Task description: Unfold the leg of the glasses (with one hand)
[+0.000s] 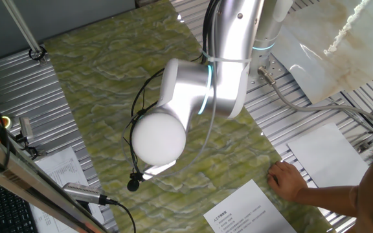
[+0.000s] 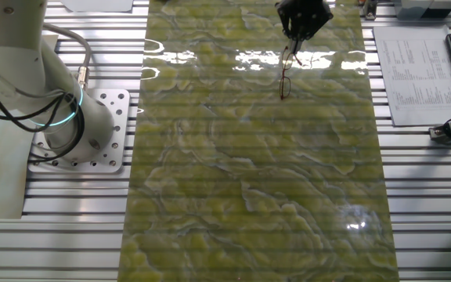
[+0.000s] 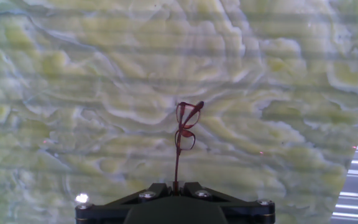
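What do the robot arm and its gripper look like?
The robot arm has a glossy silver-white shell with rounded joint caps and glowing cyan rings at the joints. Thin black cables run loosely beside it. The gripper is black; the hand view shows silver screws on its body.

One pair of glasses (image 3: 185,127), one claw (image 2: 302,25), one human hand (image 1: 287,180), three paper sheets (image 1: 322,152)

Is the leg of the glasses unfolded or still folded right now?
Unfolded: in the hand view one leg runs straight from the glasses back to the gripper, whose fingers pinch its tip.
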Available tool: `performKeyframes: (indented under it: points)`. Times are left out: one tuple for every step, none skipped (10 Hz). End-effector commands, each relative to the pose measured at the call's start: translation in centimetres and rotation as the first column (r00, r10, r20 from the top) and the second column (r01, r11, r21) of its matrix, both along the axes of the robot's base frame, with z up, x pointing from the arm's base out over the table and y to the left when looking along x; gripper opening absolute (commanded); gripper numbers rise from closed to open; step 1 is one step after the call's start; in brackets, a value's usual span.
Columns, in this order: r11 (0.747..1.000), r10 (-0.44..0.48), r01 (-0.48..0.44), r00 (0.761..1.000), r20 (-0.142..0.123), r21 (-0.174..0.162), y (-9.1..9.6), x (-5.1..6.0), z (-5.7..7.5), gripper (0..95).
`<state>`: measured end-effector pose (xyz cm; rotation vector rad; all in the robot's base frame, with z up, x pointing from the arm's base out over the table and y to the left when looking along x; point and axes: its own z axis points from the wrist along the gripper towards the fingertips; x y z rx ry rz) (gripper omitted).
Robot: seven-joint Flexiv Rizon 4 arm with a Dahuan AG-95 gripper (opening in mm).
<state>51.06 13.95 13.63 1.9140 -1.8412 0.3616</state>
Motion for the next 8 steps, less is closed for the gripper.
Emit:
performKeyframes:
  points:
    - [1.000, -0.009, 0.009, 1.000, -0.003, -0.004, 0.23, 0.14, -0.01, 0.0]
    - [1.000, -0.018, 0.018, 1.000, 0.002, -0.001, 0.24, 0.14, -0.01, 0.0]
    - [1.000, -0.022, 0.022, 1.000, 0.005, -0.002, 0.25, 0.14, -0.01, 0.0]
    - [1.000, -0.022, 0.022, 1.000, 0.005, -0.003, 0.25, 0.14, -0.02, 0.0]
    - [1.000, -0.021, 0.021, 1.000, 0.005, -0.003, 0.25, 0.14, -0.02, 0.0]
    - [1.000, -0.023, 0.023, 1.000, 0.006, -0.003, 0.25, 0.14, -0.05, 0.0]
    - [1.000, -0.020, 0.020, 1.000, 0.005, -0.003, 0.25, 0.15, -0.10, 0.0]
    - [1.000, -0.019, 0.019, 1.000, 0.004, -0.003, 0.24, 0.15, -0.14, 0.0]
